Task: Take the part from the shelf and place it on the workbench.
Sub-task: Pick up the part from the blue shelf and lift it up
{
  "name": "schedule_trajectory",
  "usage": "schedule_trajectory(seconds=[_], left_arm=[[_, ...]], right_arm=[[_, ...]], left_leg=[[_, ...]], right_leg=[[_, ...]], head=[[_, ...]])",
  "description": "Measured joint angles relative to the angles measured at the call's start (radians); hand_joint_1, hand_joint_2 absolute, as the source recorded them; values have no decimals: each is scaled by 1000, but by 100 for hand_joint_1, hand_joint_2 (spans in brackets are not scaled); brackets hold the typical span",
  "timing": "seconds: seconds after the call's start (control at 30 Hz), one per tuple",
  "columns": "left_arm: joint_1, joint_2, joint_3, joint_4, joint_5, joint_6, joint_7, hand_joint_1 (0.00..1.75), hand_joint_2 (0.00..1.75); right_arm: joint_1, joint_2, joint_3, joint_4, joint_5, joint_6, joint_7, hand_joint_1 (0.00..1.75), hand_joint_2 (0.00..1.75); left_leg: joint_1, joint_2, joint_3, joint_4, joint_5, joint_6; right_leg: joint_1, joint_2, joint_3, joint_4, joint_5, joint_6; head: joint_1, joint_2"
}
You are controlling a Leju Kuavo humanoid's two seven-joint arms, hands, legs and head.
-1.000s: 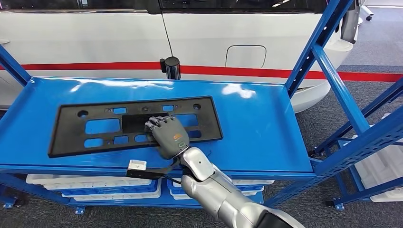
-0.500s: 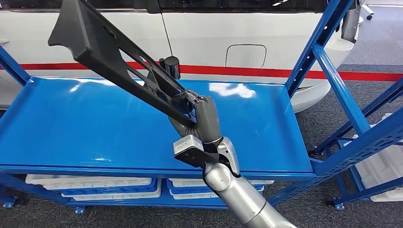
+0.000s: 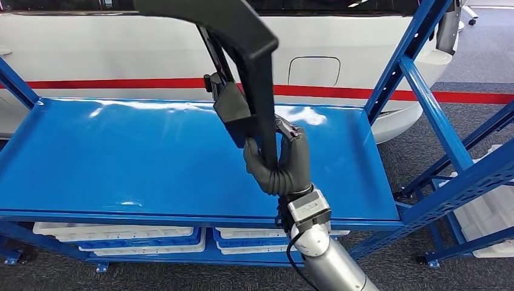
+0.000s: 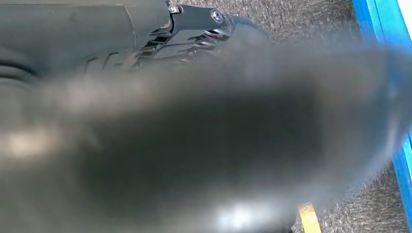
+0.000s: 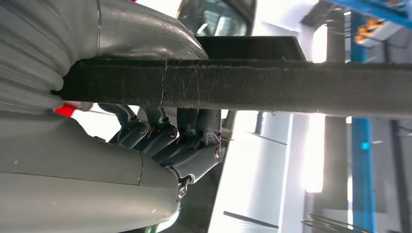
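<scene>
Behind, white car behind red barrier belt. Nearer, blue shelf, top deck bare and glossy. Above it, black plastic panel lifted clear, tilted near upright. Right hand fingers wrapped round its lower edge. Left hand: blurred, grip unreadable.
</scene>
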Motion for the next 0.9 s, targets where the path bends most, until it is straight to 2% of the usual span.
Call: schedule_trajectory(seconds=[0.3, 0.63, 0.9], left_arm=[[4, 0, 25, 0, 15, 18, 46, 0, 175], [5, 0, 57, 0, 27, 27, 34, 0, 175], [5, 0, 73, 0, 36, 18, 26, 0, 175]], right_arm=[[39, -55, 17, -134, -18, 53, -10, 175, 175], [75, -84, 39, -170, -90, 84, 6, 175, 175], [98, -112, 28, -172, -69, 60, 21, 175, 175]], left_leg=[[0, 0, 0, 0, 0, 0], [0, 0, 0, 0, 0, 0], [0, 0, 0, 0, 0, 0]], right_leg=[[0, 0, 0, 0, 0, 0], [0, 0, 0, 0, 0, 0], [0, 0, 0, 0, 0, 0]], head=[[0, 0], [0, 0], [0, 0]])
